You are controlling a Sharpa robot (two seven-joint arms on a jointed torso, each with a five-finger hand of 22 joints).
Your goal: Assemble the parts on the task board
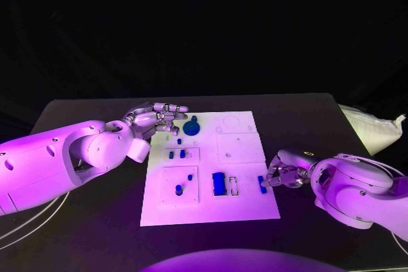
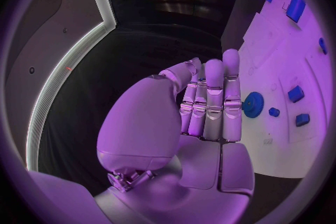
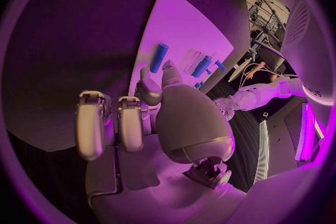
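Observation:
The white task board (image 1: 242,204) lies in the middle of the table. A blue gear (image 1: 191,128) sits near its far left corner, and my left hand (image 1: 157,117) hovers beside it with fingers straight and together, holding nothing; the gear (image 2: 252,105) lies just past the fingertips (image 2: 224,67). A blue peg (image 1: 262,184) lies at the board's right edge. My right hand (image 1: 285,176) is next to it, thumb and a finger reaching to the near end of the peg (image 3: 159,57), which lies flat on the board. A larger blue block (image 1: 219,183) stands at mid-board.
Several small blue parts (image 1: 176,154) sit in recesses on the board's left side, two more (image 1: 178,189) nearer me. A white bag (image 1: 374,127) lies off the table's far right corner. Pale cables (image 1: 25,222) run along the left.

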